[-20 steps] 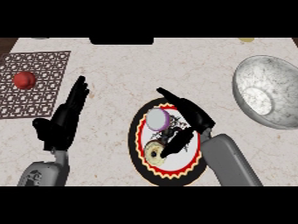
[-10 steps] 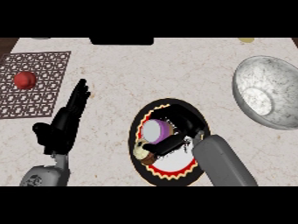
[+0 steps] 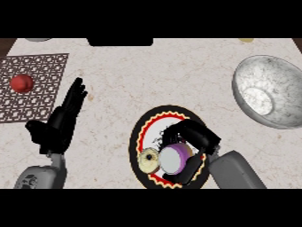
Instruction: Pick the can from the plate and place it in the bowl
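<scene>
Right hand (image 3: 194,138) fingers around can (image 3: 174,158)

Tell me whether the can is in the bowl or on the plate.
On the plate. The can lies there with the right hand curled round it; the bowl holds nothing.

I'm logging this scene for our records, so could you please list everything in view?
can: one, purple-sided, lying on the plate, right hand curled round it
plate: one, black with red-yellow rim, lower centre
round item: one, cream, on the plate beside the can
bowl: one, grey marbled, right
mat: one, brown lattice, left
ball: one, red, on the mat
left hand: black, open, resting at left
right hand: black, over the plate
</scene>
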